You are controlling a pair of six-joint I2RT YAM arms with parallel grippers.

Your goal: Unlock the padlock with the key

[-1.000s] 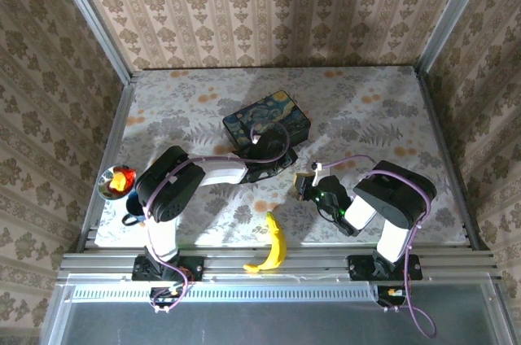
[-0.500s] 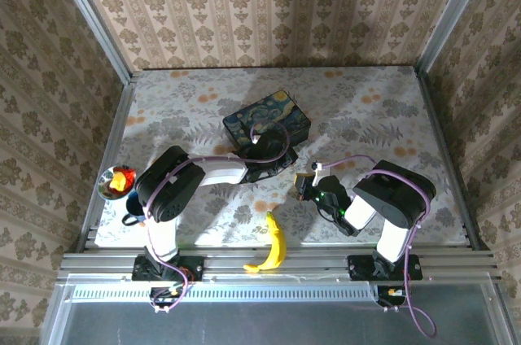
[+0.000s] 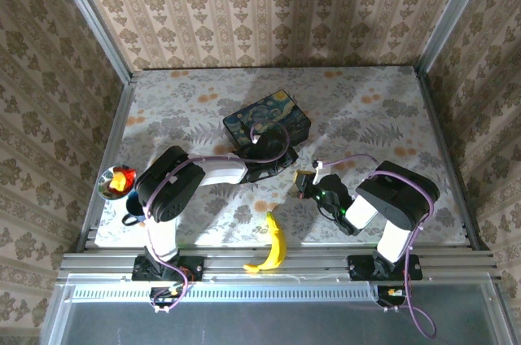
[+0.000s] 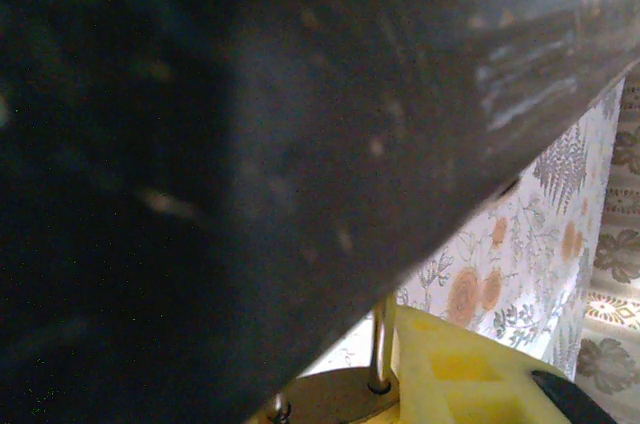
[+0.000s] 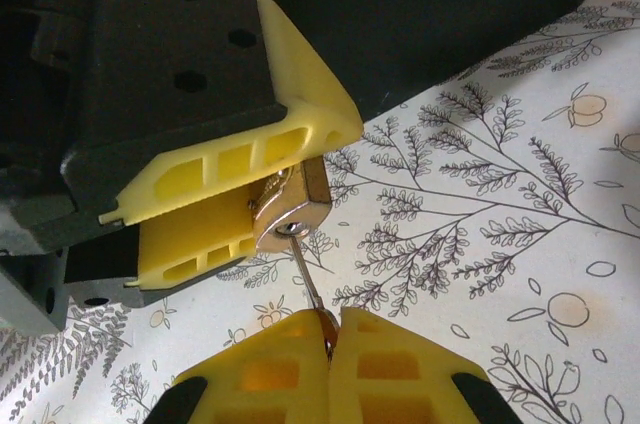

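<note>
Padlock [image 5: 290, 216] is seen in the right wrist view pinched between the two yellow fingers of the left claw [image 5: 297, 187], which are closed against its brass body from either side. It is held clear of the floral table [image 5: 500, 244], just beside the dark painted box [image 5: 450, 14]. Its bottom face is turned toward the right claw [image 5: 330, 329]. The key [image 5: 306, 282] is gripped by its head between the right claw's fingertips, which are pressed together on it. The thin silvery shaft runs up from them, and its tip is met by the padlock's bottom face at the keyhole. How deep it sits cannot be told.

In the left wrist view, the brass body [image 4: 330, 399] is seen at the bottom edge with one leg of the silver shackle [image 4: 380, 344] rising from it, next to a yellow finger [image 4: 460, 374]. The blurred dark box wall [image 4: 200, 144] looms close above.

From the top camera, both claws are seen meeting near the middle of the table, just in front of the box [image 3: 267, 121]. A banana [image 3: 274, 243] lies near the front edge, and a bowl [image 3: 116, 182] stands at the left.
</note>
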